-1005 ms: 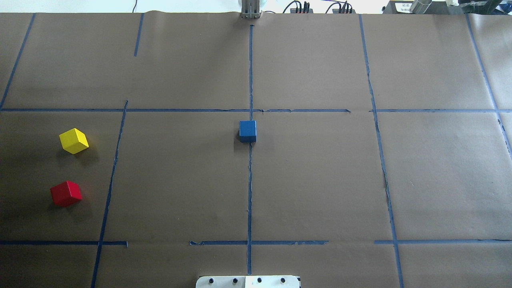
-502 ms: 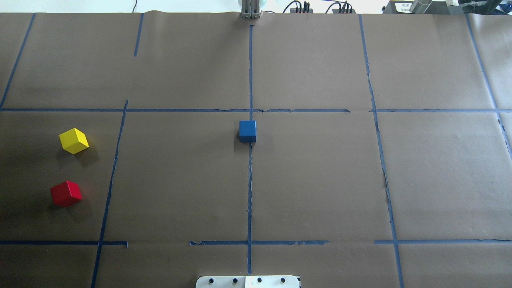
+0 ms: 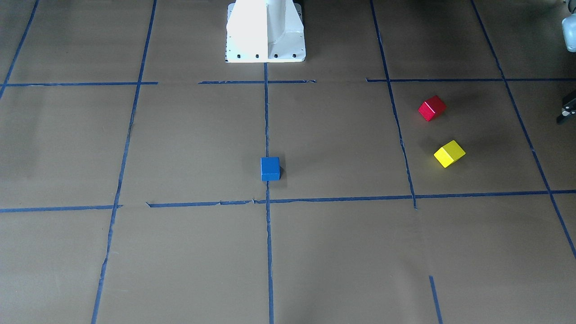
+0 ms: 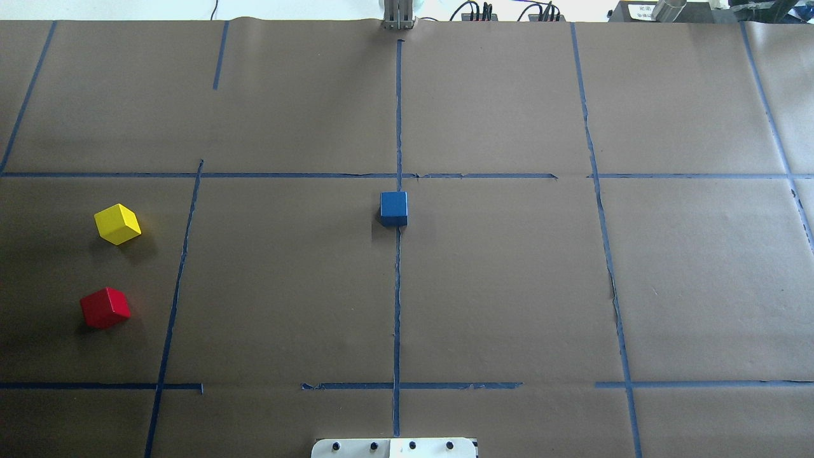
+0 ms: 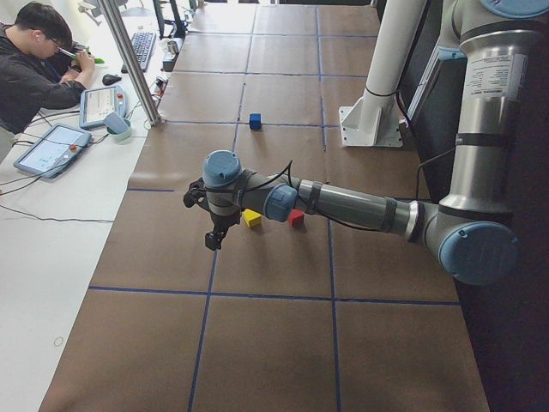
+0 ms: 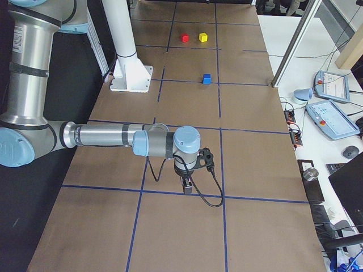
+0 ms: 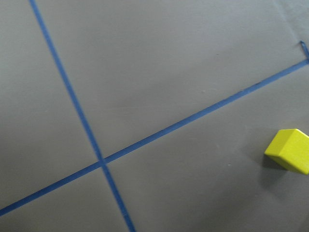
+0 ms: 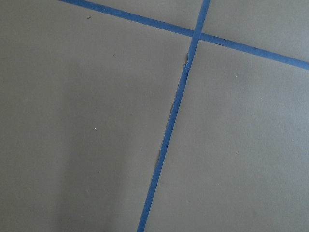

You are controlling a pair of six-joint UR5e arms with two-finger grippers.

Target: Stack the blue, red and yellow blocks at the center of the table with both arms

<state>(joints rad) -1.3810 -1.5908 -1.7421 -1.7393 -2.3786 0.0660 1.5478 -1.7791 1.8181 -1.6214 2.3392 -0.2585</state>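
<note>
The blue block (image 4: 393, 208) sits alone at the middle of the table (image 4: 509, 286), square on the centre tape line (image 4: 397, 305) and just short of where a cross line meets it. Well off to the robot's left of the blue block lie the yellow block (image 4: 117, 224) and the red block (image 4: 105, 308), near each other but apart, both turned cornerwise to the grid, the red one closer to the white pedestal (image 3: 265, 31). Further out from the blue block than those two, the left arm (image 5: 343, 202) reaches low over the brown paper with the left gripper (image 5: 211, 239) hanging above it; I cannot tell how its fingers stand. On the blue block's other side, well away, the right arm (image 6: 102, 136) stretches out with the right gripper (image 6: 186, 185) over a tape line, its fingers just as unclear. Beyond the table's far edge from the pedestal, a person (image 5: 34, 69) sits at a white desk with tablets (image 5: 51, 150) and a keyboard (image 5: 137, 47).
</note>
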